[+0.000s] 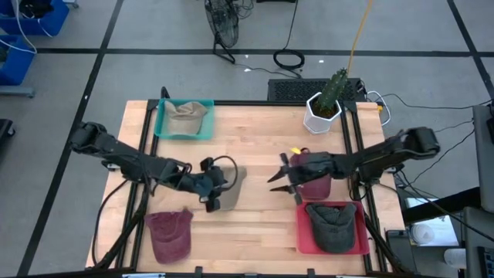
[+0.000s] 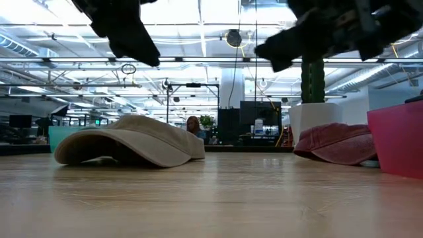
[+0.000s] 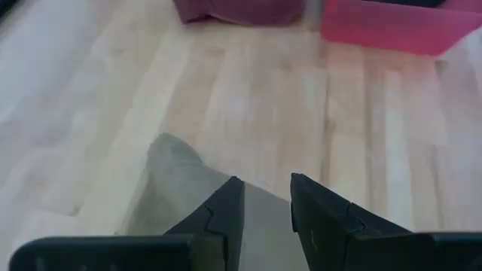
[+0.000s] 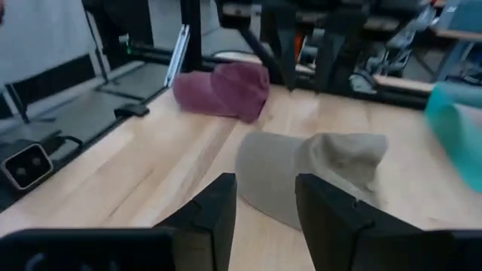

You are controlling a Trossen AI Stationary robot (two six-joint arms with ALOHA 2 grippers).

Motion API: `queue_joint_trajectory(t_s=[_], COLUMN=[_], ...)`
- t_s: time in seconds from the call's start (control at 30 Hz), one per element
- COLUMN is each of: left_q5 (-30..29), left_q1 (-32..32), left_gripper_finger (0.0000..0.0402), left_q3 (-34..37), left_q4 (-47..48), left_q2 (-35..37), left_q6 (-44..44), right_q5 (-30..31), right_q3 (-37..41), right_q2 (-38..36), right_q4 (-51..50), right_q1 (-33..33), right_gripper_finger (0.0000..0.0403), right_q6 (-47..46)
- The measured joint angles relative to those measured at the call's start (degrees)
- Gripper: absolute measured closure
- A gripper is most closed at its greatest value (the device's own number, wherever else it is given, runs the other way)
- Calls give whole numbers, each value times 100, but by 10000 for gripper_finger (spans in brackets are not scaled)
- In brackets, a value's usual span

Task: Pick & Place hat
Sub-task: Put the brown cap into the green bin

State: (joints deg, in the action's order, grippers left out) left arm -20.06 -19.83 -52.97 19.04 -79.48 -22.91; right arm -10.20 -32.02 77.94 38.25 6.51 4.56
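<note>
1. High view: a tabletop [image 1: 255, 208] of pale wooden planks is seen from above, standing on a grey floor crossed by dark lines. A teal tray [image 1: 184, 120] holding a beige cap is set at the far left corner, a white pot with a cactus [image 1: 324, 108] at the far right corner, a pink tray [image 1: 332, 229] holding a dark grey cap at the near right corner, and a maroon cap [image 1: 170, 234] at the near left corner. A tan hat [image 1: 233, 184] lies near the middle, partly covered by the left gripper [image 1: 212, 194]. The right gripper [image 1: 284, 184] is held right of centre, above a second maroon cap [image 1: 312, 176].

2. Low view: the tan hat [image 2: 132, 141] is seen lying flat on the smooth wood, soft and domed, with its brim toward the left. A faded red cap [image 2: 336, 143] lies toward the right, beside a pink wall [image 2: 396, 135]. Behind, a large hall with ceiling lights and a distant person is visible.

3. Left wrist view: the dark angular fingers [image 3: 222, 214] are seen narrowly parted above grey-tan fabric [image 3: 177, 181]; nothing is gripped.

4. Right wrist view: the fingers [image 4: 215, 207] stand apart and empty, above bare wood. The tan hat [image 4: 316, 169] lies beyond them, with a maroon cap [image 4: 226, 90] farther off.
</note>
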Motion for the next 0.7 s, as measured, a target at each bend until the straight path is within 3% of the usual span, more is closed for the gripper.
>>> queue_joint_trajectory(t_s=[0.2,0.53,0.7], left_q5=[695,1010,1436], left_q1=[436,645,740], left_gripper_finger=[272,129,111], left_q3=[0,0,2], left_q4=[337,772,814], left_q2=[0,-208,-589], left_q6=[149,293,321], right_q5=[278,300,300], right_q3=[557,873,873], right_q2=[-992,-1649,-1643], right_q4=[102,85,36], right_q1=[-14,-14,-14], right_gripper_finger=[280,280,282], right_q6=[-66,-66,-67])
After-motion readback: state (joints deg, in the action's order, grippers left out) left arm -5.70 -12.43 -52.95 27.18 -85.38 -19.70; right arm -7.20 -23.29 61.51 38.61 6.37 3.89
